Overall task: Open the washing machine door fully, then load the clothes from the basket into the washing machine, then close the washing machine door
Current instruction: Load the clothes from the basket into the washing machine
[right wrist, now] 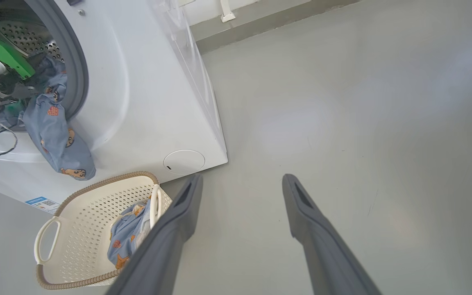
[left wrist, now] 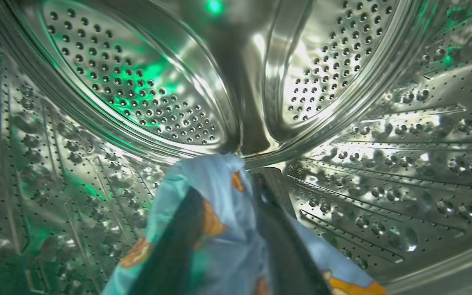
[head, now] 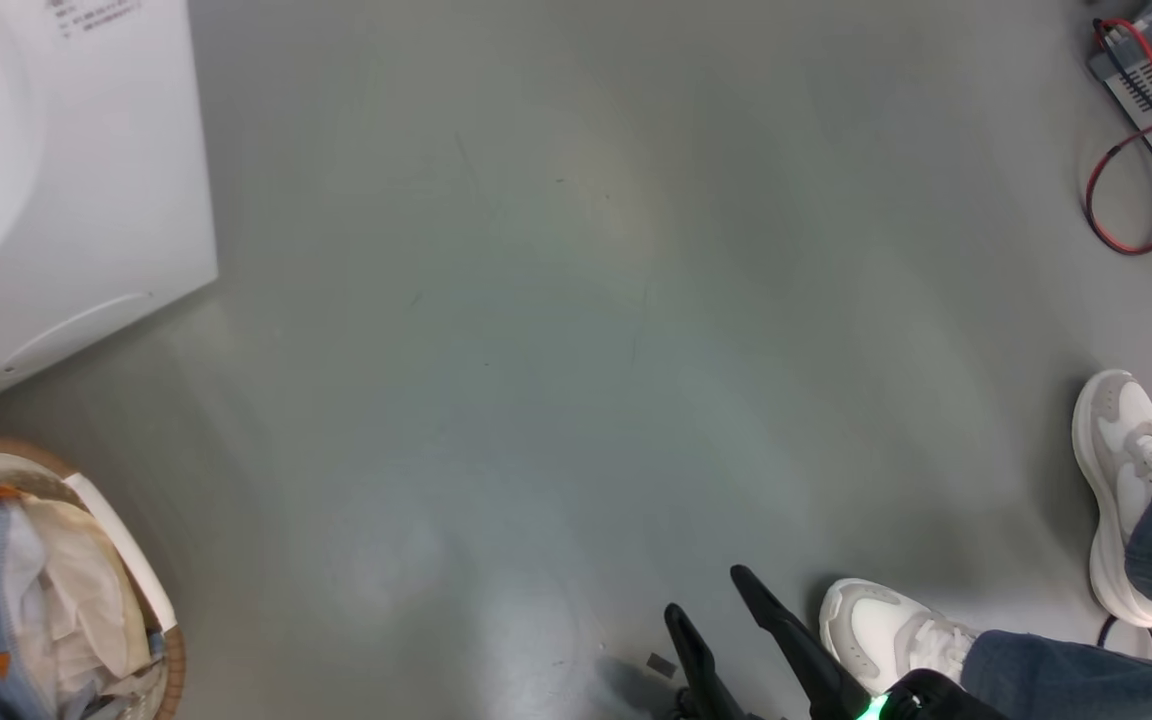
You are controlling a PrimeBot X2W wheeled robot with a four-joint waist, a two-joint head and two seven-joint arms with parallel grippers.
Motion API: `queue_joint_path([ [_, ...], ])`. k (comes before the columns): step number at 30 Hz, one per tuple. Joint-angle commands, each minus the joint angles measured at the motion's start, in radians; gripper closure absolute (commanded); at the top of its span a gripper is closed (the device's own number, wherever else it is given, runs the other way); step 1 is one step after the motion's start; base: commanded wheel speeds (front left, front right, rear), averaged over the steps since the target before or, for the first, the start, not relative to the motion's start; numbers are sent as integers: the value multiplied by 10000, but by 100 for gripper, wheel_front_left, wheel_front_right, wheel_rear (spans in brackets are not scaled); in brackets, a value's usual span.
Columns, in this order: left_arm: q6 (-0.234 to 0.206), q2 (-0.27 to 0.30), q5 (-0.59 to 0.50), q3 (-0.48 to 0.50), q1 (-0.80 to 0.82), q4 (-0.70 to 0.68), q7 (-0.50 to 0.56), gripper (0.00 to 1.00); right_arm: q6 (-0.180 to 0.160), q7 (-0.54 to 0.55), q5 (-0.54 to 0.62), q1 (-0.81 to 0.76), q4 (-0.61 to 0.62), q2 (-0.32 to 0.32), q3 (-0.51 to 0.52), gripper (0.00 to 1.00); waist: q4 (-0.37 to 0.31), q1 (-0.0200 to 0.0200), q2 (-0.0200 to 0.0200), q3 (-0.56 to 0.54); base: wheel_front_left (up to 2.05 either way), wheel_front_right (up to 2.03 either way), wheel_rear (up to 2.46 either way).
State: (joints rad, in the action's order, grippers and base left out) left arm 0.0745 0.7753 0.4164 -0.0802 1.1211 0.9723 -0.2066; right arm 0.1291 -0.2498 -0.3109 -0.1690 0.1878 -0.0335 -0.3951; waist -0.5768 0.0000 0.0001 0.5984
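The washing machine [right wrist: 146,102] stands left, and the basket [right wrist: 84,213] near it holds more clothes [right wrist: 127,233]. The blue printed garment [right wrist: 55,135] trails out of the drum [left wrist: 137,102]. My left gripper [left wrist: 242,172], deep inside, has it across its fingers, pinched or loose I cannot tell; if I release here, the hanging weight could drag it onto the floor [right wrist: 342,123]. My right gripper [right wrist: 240,184] hangs spread and empty.

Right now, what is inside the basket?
The basket holds light blue printed fabric and cream-white cloth. What lies beneath them is covered; the right gripper blocks one corner.
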Motion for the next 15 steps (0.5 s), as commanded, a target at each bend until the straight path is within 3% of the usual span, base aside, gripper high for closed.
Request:
queue_joint_path([
  [1,-143,251,0,70,5,-5,66,0,16,-120,-66,-205,127,-167,-80,0,143,0,-1,-154,0,0,0],
  [15,-621,-1012,204,-114,-98,495,-273,0,16,-120,-55,274,-248,-167,499,0,1017,0,-1,-772,0,0,0],
])
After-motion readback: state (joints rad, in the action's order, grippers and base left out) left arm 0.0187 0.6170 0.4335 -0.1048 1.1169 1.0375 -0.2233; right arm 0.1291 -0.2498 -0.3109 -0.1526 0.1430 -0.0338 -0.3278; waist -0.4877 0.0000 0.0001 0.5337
